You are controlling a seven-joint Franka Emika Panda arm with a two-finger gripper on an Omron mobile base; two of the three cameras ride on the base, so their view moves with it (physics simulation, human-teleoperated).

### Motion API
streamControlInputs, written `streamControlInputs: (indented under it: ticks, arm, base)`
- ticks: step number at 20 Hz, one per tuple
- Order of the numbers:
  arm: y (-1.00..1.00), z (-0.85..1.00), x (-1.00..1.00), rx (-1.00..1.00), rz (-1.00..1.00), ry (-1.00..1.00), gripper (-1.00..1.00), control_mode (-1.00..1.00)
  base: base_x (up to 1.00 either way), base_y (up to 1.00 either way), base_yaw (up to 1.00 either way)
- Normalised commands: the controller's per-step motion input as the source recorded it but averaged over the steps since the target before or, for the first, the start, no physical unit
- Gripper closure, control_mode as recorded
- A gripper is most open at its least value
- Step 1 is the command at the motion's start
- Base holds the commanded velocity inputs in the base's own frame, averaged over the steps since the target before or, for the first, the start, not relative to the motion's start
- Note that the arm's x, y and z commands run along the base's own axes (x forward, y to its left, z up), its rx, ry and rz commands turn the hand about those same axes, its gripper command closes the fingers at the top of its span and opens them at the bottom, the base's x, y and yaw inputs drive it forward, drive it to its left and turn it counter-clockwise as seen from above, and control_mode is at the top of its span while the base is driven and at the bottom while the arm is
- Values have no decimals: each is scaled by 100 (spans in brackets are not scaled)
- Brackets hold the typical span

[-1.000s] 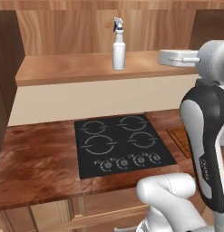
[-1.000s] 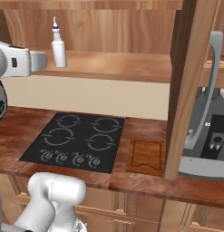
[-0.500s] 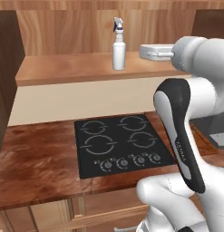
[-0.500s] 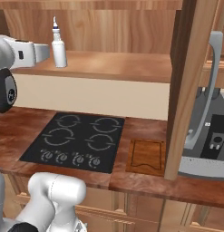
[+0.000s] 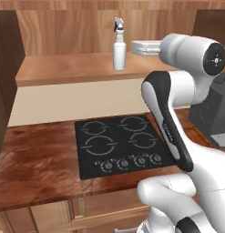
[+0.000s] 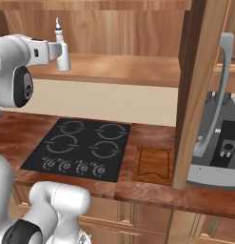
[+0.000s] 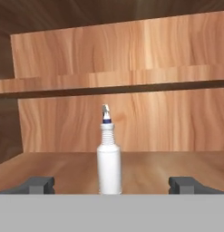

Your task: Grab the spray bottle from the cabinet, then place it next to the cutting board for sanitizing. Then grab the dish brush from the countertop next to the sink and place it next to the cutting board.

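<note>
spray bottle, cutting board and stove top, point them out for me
spray bottle [image 7: 109, 165], hand view, on its white body
cutting board [image 6: 153, 164], right base view, middle of its face
stove top [image 5: 123, 146], left base view, between the rings

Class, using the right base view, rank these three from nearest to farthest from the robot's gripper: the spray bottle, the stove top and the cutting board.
Measured from the gripper:
1. The spray bottle, upright on the shelf just ahead of the open fingers.
2. The stove top, below on the countertop.
3. The cutting board, on the countertop right of the stove top, beside the cabinet's open door.
</note>
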Motion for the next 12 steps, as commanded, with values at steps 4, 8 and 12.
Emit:
streamControlInputs:
  ticks: [4, 8, 12]
  arm:
    - [1, -1, 60, 0, 0, 0, -100, -100]
    - [1, -1, 59, 0, 0, 0, -100, -100]
    - [1, -12, 51, 0, 0, 0, -100, -100]
  base:
    - [0, 0, 0]
    - [0, 0, 0]
    - [0, 0, 0]
